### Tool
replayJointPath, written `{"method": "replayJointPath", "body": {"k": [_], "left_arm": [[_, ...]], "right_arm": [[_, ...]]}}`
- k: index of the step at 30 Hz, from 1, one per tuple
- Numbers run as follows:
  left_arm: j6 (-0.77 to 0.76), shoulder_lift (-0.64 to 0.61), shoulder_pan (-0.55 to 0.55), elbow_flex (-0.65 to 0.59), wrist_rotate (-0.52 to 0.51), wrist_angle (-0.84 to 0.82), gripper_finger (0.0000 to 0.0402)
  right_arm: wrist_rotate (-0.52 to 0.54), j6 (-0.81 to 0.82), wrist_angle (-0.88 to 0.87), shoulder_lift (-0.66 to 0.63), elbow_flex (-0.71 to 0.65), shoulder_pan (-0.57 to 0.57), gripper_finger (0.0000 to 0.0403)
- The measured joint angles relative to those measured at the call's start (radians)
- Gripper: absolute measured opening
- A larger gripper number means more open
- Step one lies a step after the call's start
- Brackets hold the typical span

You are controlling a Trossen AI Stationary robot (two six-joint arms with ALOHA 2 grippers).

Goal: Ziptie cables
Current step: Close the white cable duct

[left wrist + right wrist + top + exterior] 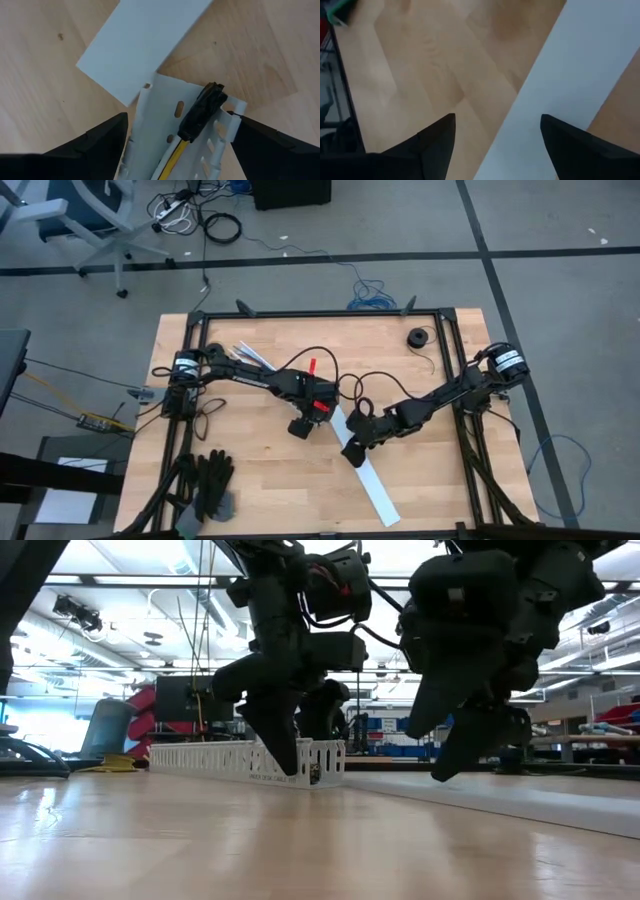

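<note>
While the cables (175,155), yellow wire and dark plug end showing, lie in the slotted channel (165,107), the left gripper (177,150) hovers over them, fingers spread, seemingly to pinch them. The right gripper (497,145), fingers apart, hangs above the flat white strip (570,85).

Dark-plugged cables (202,111) in slotted channel (165,100)

cables (200,112) in channel (165,100) | channel beside flat strip (140,45), touching
</note>
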Motion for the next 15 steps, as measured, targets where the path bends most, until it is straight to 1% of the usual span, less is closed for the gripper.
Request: {"method": "replayJointPath", "body": {"k": [2, 10, 15], "left_arm": [[-0.008, 0.000, 0.000, 0.000, 0.000, 0.000, 0.0312], [-0.008, 0.000, 0.000, 0.000, 0.000, 0.006, 0.0312], [-0.008, 0.000, 0.000, 0.000, 0.000, 0.009, 0.0312]], "right_arm": [[-0.011, 0.006, -0.013, -0.003, 0.000, -0.001, 0.0270], [-0.018, 0.116, -0.069, -0.008, 0.003, 0.003, 0.0257], [-0.021, 0.160, -0.076, -0.012, 0.003, 0.007, 0.0241]]}}
